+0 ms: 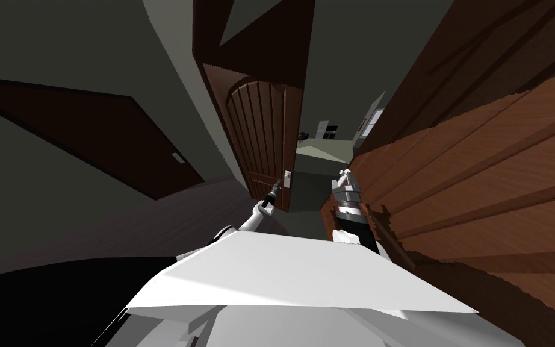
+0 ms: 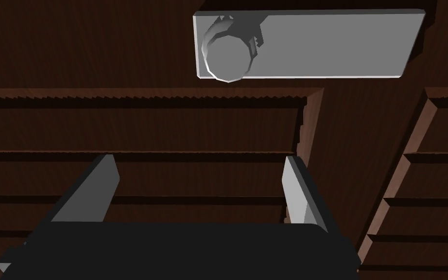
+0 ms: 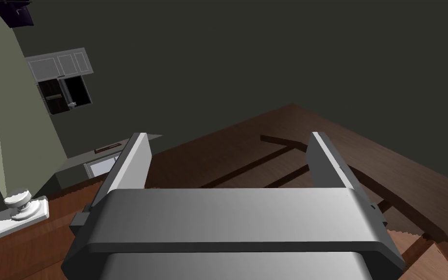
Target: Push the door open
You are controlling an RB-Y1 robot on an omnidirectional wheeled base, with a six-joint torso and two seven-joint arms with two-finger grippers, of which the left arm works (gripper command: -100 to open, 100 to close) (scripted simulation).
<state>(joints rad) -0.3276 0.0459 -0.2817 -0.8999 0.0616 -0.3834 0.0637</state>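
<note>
A dark brown panelled door (image 1: pixel 263 135) stands partly ajar ahead, with a gap at its right edge. Its grey plate (image 1: pixel 287 179) carries a round knob (image 2: pixel 225 61). My left gripper (image 1: pixel 275 194) is just below that plate, close to the door face (image 2: pixel 145 131). It is open in the left wrist view (image 2: pixel 196 167), with nothing between the fingers (image 2: pixel 298 189). My right gripper (image 1: pixel 346 178) is raised by the gap, beside a large brown panelled surface (image 1: pixel 481 181). It is also open and empty in the right wrist view (image 3: pixel 230 146), with a knob on a plate (image 3: pixel 19 199) off to one side.
Through the gap I see a lighter room with a floor (image 1: pixel 324 153) and white wall cabinets (image 3: pixel 60 65). A dim grey wall (image 1: pixel 89 199) with a dark door (image 1: pixel 108 141) runs along my left. The brown panelled surface crowds my right side.
</note>
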